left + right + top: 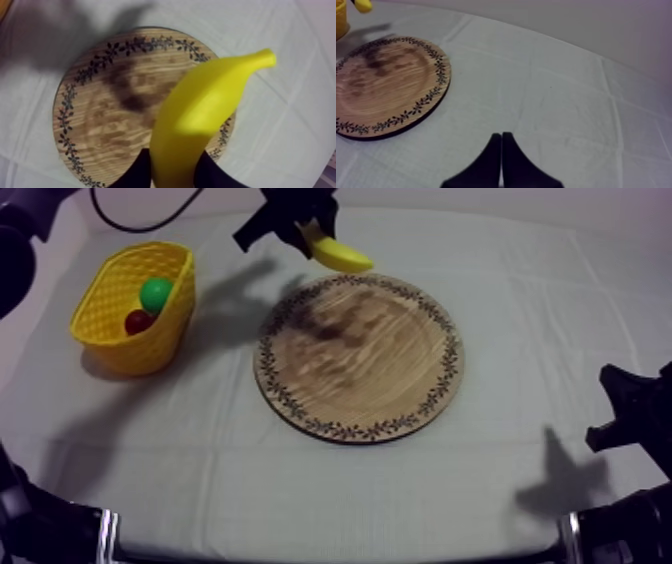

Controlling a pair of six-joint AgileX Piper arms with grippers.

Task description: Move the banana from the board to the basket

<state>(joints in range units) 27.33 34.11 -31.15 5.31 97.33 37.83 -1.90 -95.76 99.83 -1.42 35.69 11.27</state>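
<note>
The yellow banana (341, 254) hangs in the air just beyond the far rim of the round wooden board (358, 356), with my left gripper (308, 236) shut on its end. Seen from the left wrist, the banana (200, 115) sticks out between the two black fingers (136, 174) above the bare board (100, 115). The yellow basket (110, 313) stands at the table's left, well to the left of the banana. My right gripper (628, 413) hangs above the table at the right edge, its fingers together as a narrow wedge (501, 150) holding nothing.
Inside the basket lie a green fruit (155, 293) and a small red fruit (138, 321). The board (386, 85) carries nothing on it. Grey-white cloth (520, 318) covers the table around it.
</note>
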